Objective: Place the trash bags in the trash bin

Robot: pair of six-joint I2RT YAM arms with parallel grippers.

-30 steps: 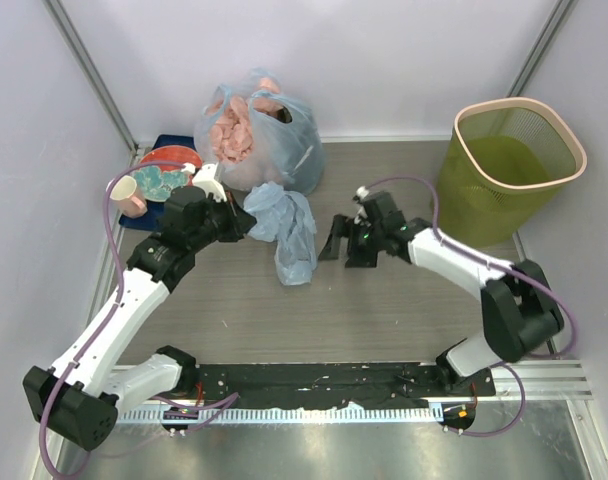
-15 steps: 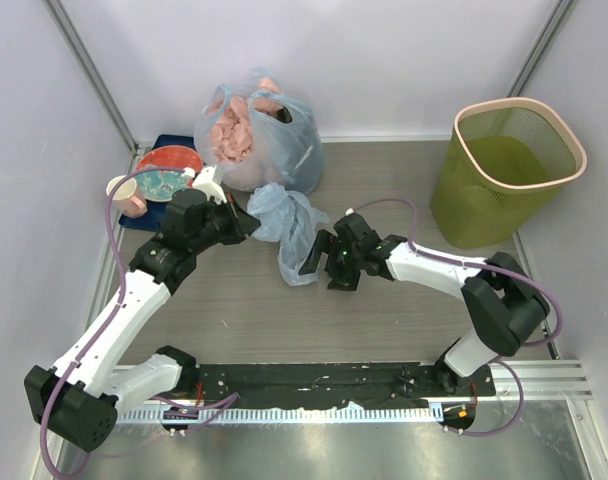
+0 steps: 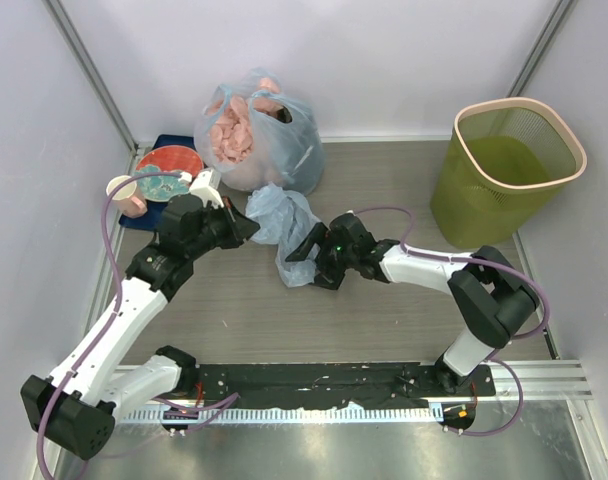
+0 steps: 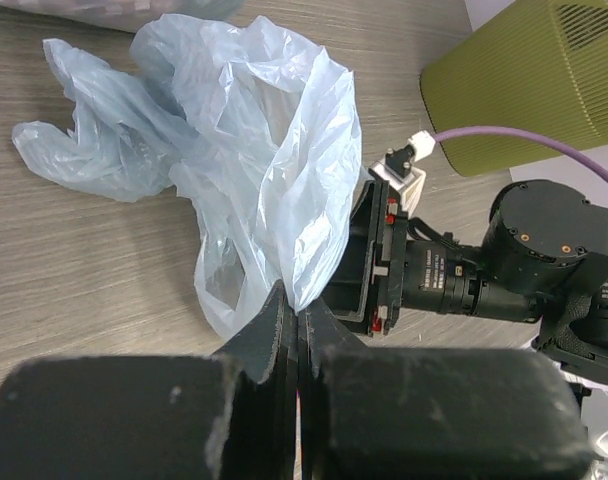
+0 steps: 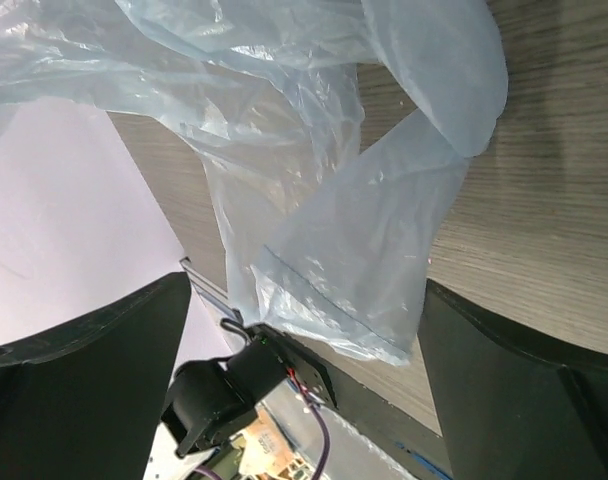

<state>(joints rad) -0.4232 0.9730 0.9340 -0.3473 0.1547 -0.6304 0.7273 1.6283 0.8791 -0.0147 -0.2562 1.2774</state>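
Note:
The trash bag (image 3: 286, 232) is a limp, crinkled light-blue plastic bag, lifted off the wooden table at its left end. My left gripper (image 3: 247, 225) is shut on the bag's upper edge; in the left wrist view the bag (image 4: 269, 150) hangs from the pinched fingertips (image 4: 297, 302). My right gripper (image 3: 306, 262) stands wide open at the bag's lower right end. In the right wrist view that end of the bag (image 5: 334, 230) lies between the two spread fingers of the gripper (image 5: 304, 345), touching neither. The olive-green trash bin (image 3: 506, 165) stands upright at the far right.
A knotted blue bag with pink lumps (image 3: 252, 130) sits just behind the trash bag. A red plate (image 3: 170, 163) and a pink cup (image 3: 126, 195) rest on a blue mat at the far left. Walls close in the back and both sides.
My right gripper has moved left from mid-table to the bag and opened wider, so its fingers now straddle the bag's lower end. The left gripper has stayed shut on the bag.

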